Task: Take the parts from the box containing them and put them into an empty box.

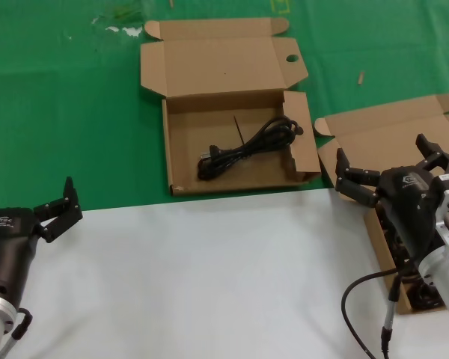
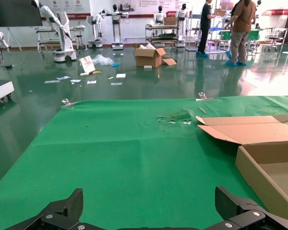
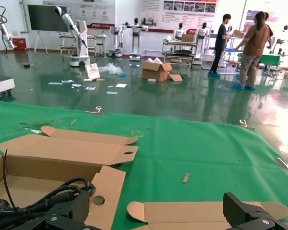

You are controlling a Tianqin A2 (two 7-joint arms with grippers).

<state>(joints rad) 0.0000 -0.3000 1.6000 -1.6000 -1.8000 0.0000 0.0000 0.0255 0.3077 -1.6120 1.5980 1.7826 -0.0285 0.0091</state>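
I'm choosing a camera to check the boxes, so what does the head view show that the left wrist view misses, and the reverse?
Head view only: a black bundled power cord inside the brown cardboard box with round-holed flaps, the plain-flapped cardboard box and the open right hand above it. Left wrist view only: the hall floor with people beyond. Both: the open left hand, the holed box and the green mat.

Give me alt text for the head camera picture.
The right gripper, fingers open, hovers above a brown cardboard box at right. A black bundled power cord lies in the round-holed cardboard box ahead; the left gripper waits open.
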